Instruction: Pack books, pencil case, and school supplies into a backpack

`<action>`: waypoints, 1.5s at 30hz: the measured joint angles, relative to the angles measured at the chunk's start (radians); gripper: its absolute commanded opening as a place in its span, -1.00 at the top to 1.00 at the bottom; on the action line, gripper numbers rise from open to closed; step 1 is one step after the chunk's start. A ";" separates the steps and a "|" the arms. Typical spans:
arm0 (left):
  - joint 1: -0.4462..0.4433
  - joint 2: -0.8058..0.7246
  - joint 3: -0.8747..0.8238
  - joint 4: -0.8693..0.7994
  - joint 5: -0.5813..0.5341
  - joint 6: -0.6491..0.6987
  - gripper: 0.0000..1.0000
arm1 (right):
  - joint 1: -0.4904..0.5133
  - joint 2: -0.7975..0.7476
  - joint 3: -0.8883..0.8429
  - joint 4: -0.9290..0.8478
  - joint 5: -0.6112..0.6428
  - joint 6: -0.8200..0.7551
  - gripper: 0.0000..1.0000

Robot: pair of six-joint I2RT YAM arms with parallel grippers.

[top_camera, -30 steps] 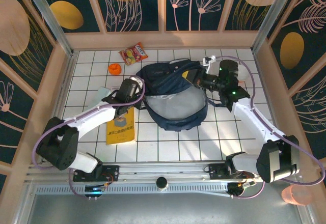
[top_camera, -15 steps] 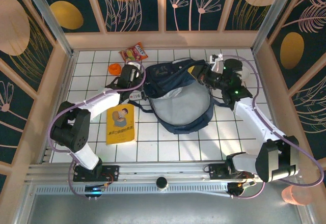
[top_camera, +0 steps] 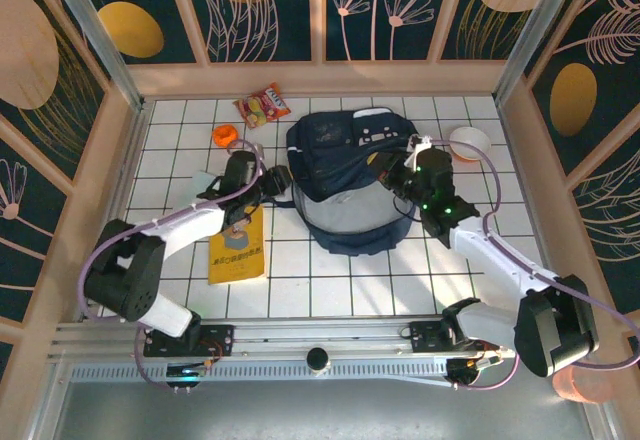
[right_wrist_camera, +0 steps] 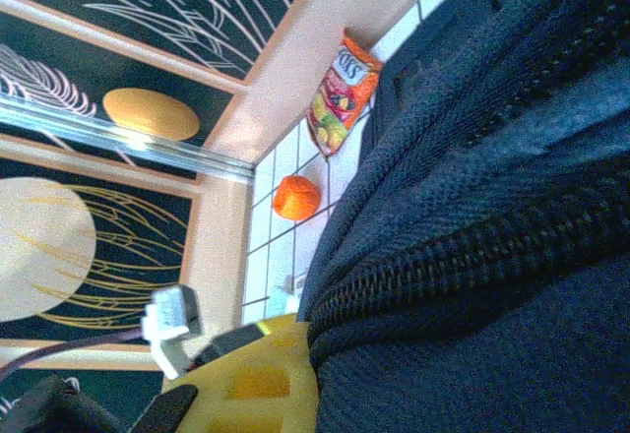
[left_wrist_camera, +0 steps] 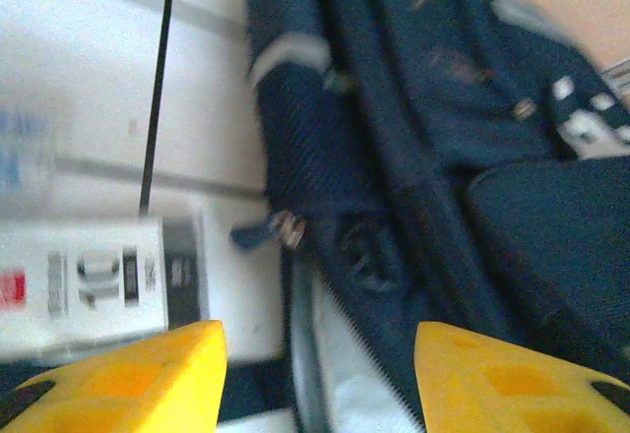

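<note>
The navy backpack (top_camera: 345,175) lies in the middle of the table with its pale lining (top_camera: 350,210) facing me. My left gripper (top_camera: 272,180) stands open at its left edge. The zipper edge (left_wrist_camera: 394,226) and lining run between the yellow fingers (left_wrist_camera: 138,379) without touching them. A white rectangular supply item (left_wrist_camera: 89,280) with dark print lies just left of that gripper. My right gripper (top_camera: 388,170) is shut on backpack fabric by the zipper (right_wrist_camera: 463,256); one yellow finger (right_wrist_camera: 251,379) shows. The yellow book (top_camera: 237,245) lies flat under the left arm. The pencil case is hidden.
A red-orange snack packet (top_camera: 262,106) and a small orange ball (top_camera: 224,136) sit at the back left. A pale bluish piece (top_camera: 205,182) lies left of the left arm. A white ring-shaped dish (top_camera: 468,142) stands at the back right. Wooden walls enclose the table.
The left gripper opened, swung to the back and came back to the backpack's left edge. The right gripper pulled the fabric nearer and leftward, and the backpack's front patches turned up at the far side.
</note>
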 measured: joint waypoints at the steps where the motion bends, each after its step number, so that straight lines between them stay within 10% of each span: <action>1: 0.000 0.024 -0.004 0.011 0.009 -0.023 -0.01 | 0.001 0.008 -0.007 0.006 0.002 0.006 1.00; 6: 0.000 0.103 0.000 0.074 0.040 -0.093 0.00 | 0.004 0.109 -0.019 0.024 0.001 0.039 1.00; 18: 0.001 0.115 0.168 -0.049 0.059 -0.095 -0.13 | 0.004 0.200 0.034 -0.328 -0.105 -0.016 -0.16; 32: 0.129 -0.311 -0.010 -0.433 0.108 -0.131 -0.20 | 0.054 0.214 0.429 -1.063 -0.049 -0.272 -0.19; 45: 0.378 -0.515 -0.272 -0.605 0.119 -0.133 -0.19 | 0.417 0.575 0.665 -0.938 -0.047 -0.304 -0.08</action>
